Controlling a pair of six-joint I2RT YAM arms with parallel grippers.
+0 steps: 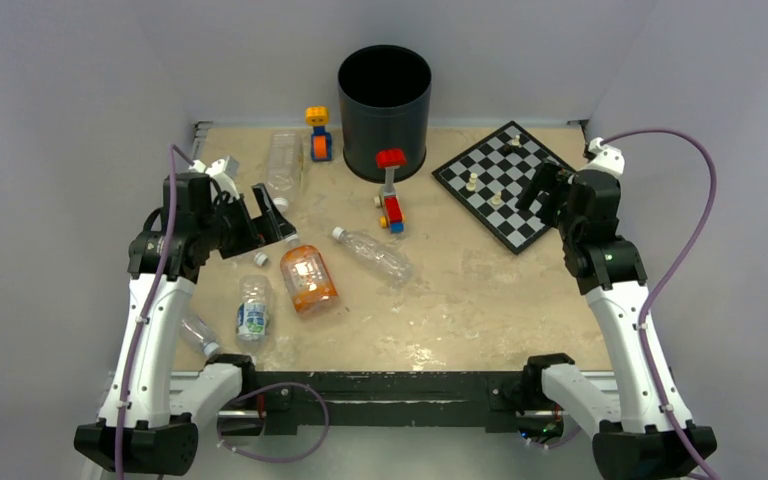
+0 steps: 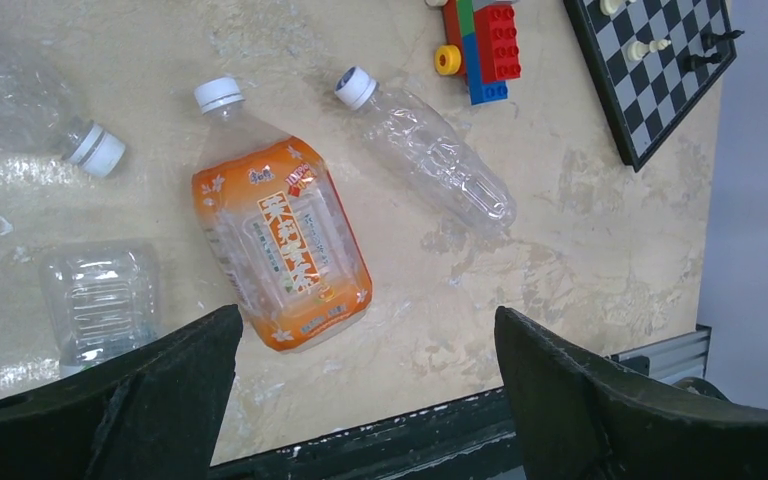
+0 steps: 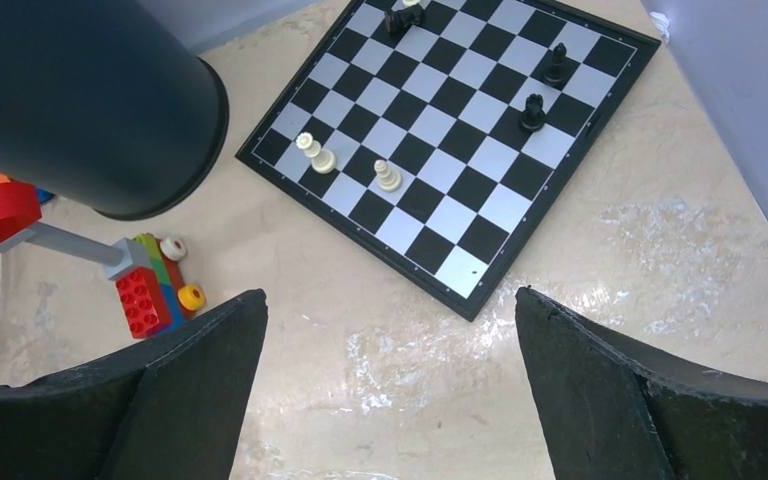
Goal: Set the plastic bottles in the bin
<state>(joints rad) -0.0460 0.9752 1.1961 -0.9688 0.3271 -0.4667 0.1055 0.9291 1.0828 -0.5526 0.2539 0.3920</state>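
At least five plastic bottles [image 1: 370,255], one bin [image 1: 384,140], two brick figures [image 1: 319,132]; left tool [image 2: 367,330], right tool [image 3: 390,300] open, empty.

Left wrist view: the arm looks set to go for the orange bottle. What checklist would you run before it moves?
1. Left gripper open and empty: ok.
2. Orange bottle lying flat, capped, nothing on it: ok.
3. Bottle centred in the gripper's opening: not ok, it sits to one side.
4. Clear bottle beside it lies apart: ok.
5. Bin upright, mouth open: ok.
6. Right gripper open, off by the chessboard: ok.
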